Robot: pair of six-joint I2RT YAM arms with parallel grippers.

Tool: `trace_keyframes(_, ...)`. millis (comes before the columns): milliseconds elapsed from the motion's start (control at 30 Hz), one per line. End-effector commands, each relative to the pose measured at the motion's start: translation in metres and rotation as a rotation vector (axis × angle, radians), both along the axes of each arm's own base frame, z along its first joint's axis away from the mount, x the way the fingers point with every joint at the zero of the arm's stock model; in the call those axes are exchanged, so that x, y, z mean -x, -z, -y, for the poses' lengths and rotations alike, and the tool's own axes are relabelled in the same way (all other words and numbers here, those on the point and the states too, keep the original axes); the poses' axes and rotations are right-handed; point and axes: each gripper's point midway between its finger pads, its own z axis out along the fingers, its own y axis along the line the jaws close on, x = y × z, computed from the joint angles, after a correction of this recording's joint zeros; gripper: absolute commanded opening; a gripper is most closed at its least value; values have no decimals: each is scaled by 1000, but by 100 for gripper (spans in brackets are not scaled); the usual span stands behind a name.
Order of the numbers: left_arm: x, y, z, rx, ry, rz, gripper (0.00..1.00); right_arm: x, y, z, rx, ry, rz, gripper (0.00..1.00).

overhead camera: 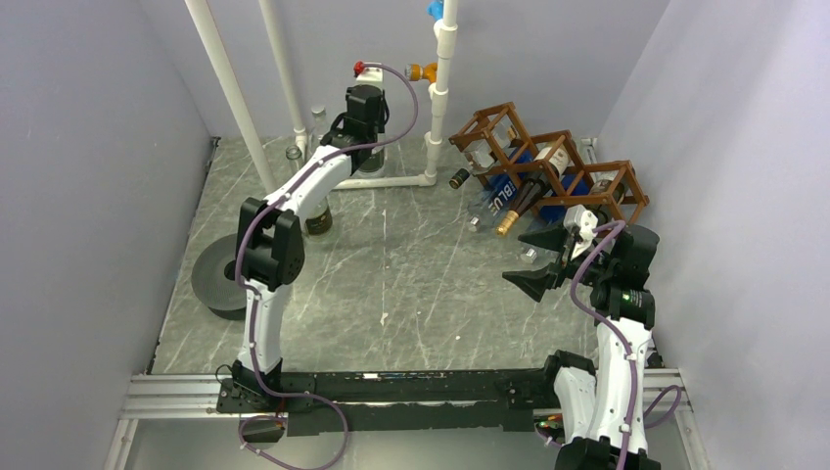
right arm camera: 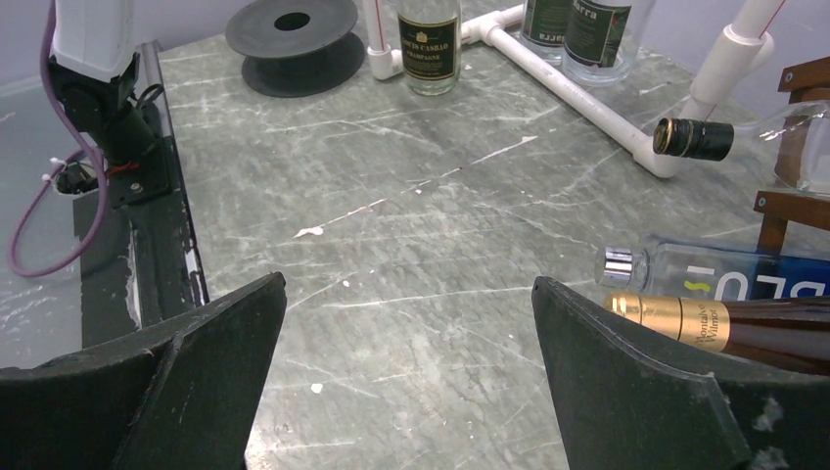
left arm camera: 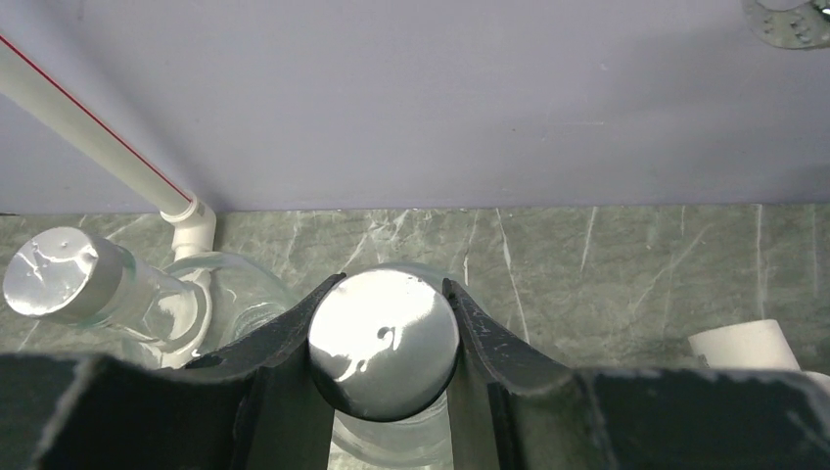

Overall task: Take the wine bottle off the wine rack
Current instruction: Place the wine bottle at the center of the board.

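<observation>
The right end effector (right arm camera: 409,284) hung wide open, empty, beside the wine bottle (right arm camera: 705,321) lying in the wine rack (overhead camera: 560,135); the left end effector (left arm camera: 391,284) clamped a silver cap (left arm camera: 384,343). Centring its neck before closing looked wisest.

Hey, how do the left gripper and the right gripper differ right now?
The left gripper has its jaws shut on a bottle's silver cap; the right gripper has its jaws wide open and holds nothing. The left gripper is at the far wall beside a white pipe; the right gripper is near the wine rack, close to the gold-topped bottle. Both have dark jaws.
</observation>
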Motion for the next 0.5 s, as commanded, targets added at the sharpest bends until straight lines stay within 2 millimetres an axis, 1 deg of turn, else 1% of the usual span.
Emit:
trace_keyframes(0, -9, -130, -10, 142, -46, 351, 0, 3, -3, -2, -2, -32, 37, 99)
trace_keyframes(333, -20, -99, -15, 135, -68, 299, 0, 4, -3, -2, -2, -32, 37, 99)
trace_keyframes(467, -21, -93, -17, 133, -76, 287, 0, 4, -3, -2, -2, -31, 39, 99)
